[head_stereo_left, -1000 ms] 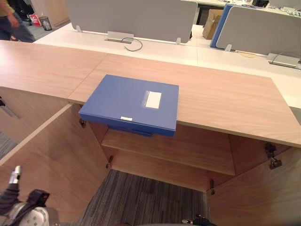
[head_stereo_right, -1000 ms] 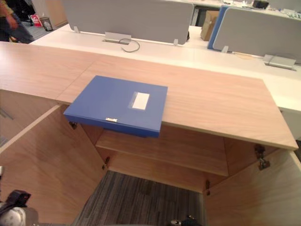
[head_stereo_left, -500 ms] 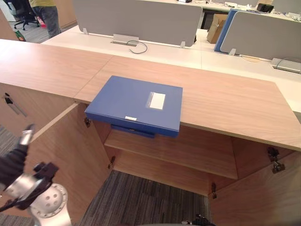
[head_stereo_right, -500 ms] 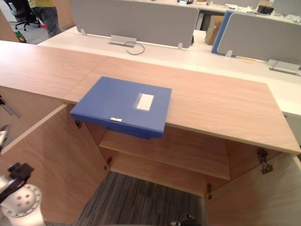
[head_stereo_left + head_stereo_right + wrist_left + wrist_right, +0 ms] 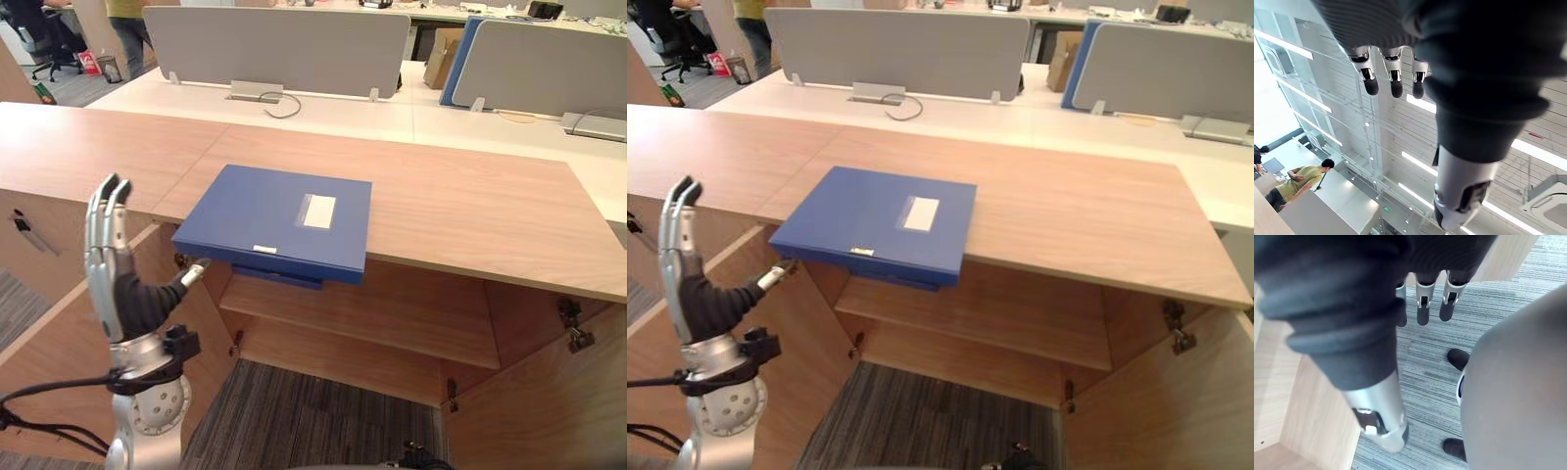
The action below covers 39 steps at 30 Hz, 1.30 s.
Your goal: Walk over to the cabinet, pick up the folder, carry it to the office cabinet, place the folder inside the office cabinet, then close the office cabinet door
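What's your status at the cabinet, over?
Left hand up, open, empty, beside blue folder. Right hand down, open, empty. Folder flat on cabinet top, overhanging front edge. Nothing blocks it.

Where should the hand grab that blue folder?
Probably its near edge, from the front: the folder lies flat and overhangs the cabinet top, leaving room for a thumb beneath. The open left hand stands upright by its near left corner.
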{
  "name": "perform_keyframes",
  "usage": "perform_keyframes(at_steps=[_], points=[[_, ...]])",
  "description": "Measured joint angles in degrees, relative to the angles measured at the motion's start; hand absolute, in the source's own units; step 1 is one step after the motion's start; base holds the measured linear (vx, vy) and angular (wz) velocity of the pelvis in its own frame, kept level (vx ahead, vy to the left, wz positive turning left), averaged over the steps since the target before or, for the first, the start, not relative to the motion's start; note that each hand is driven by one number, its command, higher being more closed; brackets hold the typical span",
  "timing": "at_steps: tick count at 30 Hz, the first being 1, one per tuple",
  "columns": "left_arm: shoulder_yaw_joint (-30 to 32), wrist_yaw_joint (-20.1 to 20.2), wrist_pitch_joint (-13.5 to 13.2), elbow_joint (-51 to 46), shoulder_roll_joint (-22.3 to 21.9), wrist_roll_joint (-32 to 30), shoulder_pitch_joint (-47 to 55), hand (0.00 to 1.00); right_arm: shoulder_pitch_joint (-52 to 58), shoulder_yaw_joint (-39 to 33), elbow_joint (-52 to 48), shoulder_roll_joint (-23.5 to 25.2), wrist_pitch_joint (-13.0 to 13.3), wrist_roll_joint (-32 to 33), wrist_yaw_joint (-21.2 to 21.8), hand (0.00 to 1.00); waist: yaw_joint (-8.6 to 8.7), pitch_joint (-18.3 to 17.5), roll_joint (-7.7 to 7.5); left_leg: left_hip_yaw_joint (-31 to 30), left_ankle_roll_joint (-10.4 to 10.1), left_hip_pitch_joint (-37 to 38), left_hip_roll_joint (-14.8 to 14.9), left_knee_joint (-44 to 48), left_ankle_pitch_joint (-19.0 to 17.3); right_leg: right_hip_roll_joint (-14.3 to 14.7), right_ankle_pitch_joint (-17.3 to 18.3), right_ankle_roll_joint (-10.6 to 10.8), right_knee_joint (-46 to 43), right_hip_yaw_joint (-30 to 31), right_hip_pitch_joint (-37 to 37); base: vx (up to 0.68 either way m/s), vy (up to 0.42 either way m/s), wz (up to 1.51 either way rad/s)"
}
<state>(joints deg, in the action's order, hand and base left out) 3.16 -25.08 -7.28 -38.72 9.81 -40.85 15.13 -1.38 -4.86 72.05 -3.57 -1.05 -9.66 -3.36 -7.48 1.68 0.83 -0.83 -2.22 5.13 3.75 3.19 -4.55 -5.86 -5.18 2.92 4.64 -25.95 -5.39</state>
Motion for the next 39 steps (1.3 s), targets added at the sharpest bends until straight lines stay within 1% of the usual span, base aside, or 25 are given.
perform_keyframes(at_steps=[1, 4, 7, 11, 17, 24, 29, 33, 39], points=[[-0.41, 0.19, -0.08, 0.02, 0.33, -0.28, -0.23, 0.00, -0.07, 0.13, 0.08, -0.05, 0.03, -0.49, 0.07, 0.00, 0.01, -0.06, 0.03, 0.05, -0.02, 0.00, 0.03, 0.02, -0.01, 0.03, -0.02, -0.03, 0.03, 0.05, 0.00, -0.03, 0.030, -0.05], [-3.06, 1.04, -1.45, 1.66, 2.71, -1.72, -1.19, 0.00, -0.11, 0.64, 0.14, -0.21, 0.12, -0.59, 0.51, 0.00, 0.11, -0.62, 0.29, 0.33, -0.07, 0.05, 0.15, 0.07, -0.04, 0.17, -0.11, -0.15, 0.10, 0.34, 0.06, -0.02, 0.028, -0.04], [-4.66, 2.00, -1.94, 3.41, 4.47, -2.26, -1.48, 0.00, -0.17, 2.20, 0.13, -0.38, 0.19, -0.58, 0.57, 0.00, 0.20, -0.67, 0.35, 0.76, -0.15, 0.13, 0.36, 0.14, -0.10, 0.38, -0.26, -0.35, 0.11, 0.91, 0.25, -0.02, 0.032, -0.10], [-6.35, 3.13, -2.36, 5.80, 7.09, -3.71, -2.12, 0.00, -0.19, 2.27, 0.11, -0.46, 0.33, -0.59, 0.68, 0.00, 0.47, -0.87, 0.50, 1.24, -0.20, 0.16, 0.57, 0.21, -0.12, 0.60, -0.37, -0.51, 0.12, 1.30, 0.39, -0.02, 0.025, -0.05], [-6.39, 3.20, -2.26, 9.29, 11.32, -8.14, -3.68, 0.00, -0.17, 2.28, 0.11, -0.57, 0.49, -0.68, 0.74, 0.00, 0.56, -0.98, 0.66, 2.16, -0.36, 0.76, 0.69, 0.20, -0.23, 0.76, -0.61, -0.71, 0.14, 2.54, 0.45, -0.02, 0.040, -0.10], [-6.19, 3.69, -1.82, 15.64, 15.89, -11.17, -4.93, 0.00, -0.20, 1.62, -0.45, -0.68, 0.60, -0.75, 0.78, 0.00, 1.69, -1.11, 0.72, 2.78, -0.38, 1.22, 0.69, -0.20, -0.27, 0.87, -0.88, -0.79, 0.52, 2.95, 0.51, -0.02, 0.034, -0.04], [-5.30, 4.21, -1.09, 18.16, 16.60, -11.89, -5.03, 0.00, -0.19, 1.40, -0.77, -1.21, 0.57, -0.77, 0.79, 0.00, 2.23, -1.14, 0.79, 3.29, -0.36, 2.02, 0.64, -1.03, -0.25, 0.88, -0.94, -0.72, 0.57, 3.61, 0.48, 0.00, 0.040, -0.08], [-2.07, 4.20, 0.42, 19.89, 16.94, -12.31, -5.49, 0.00, -0.15, -0.23, -2.33, -1.58, 0.53, -0.79, 0.82, 0.00, 3.45, -1.07, 0.87, 3.37, -0.31, 2.10, 0.59, -1.15, -0.28, 0.85, -0.96, -0.68, 0.60, 3.62, 0.54, 0.01, 0.035, -0.01], [-1.40, 4.20, 1.57, 22.65, 17.26, -13.21, -5.99, 0.00, -0.11, -0.68, -2.83, -2.01, 0.52, -0.90, 0.83, 0.00, 4.03, -1.01, 0.94, 3.61, -0.30, 2.26, 0.60, -1.17, -0.31, 0.86, -1.04, -0.58, 0.63, 3.93, 0.53, -0.01, 0.015, -0.01]])
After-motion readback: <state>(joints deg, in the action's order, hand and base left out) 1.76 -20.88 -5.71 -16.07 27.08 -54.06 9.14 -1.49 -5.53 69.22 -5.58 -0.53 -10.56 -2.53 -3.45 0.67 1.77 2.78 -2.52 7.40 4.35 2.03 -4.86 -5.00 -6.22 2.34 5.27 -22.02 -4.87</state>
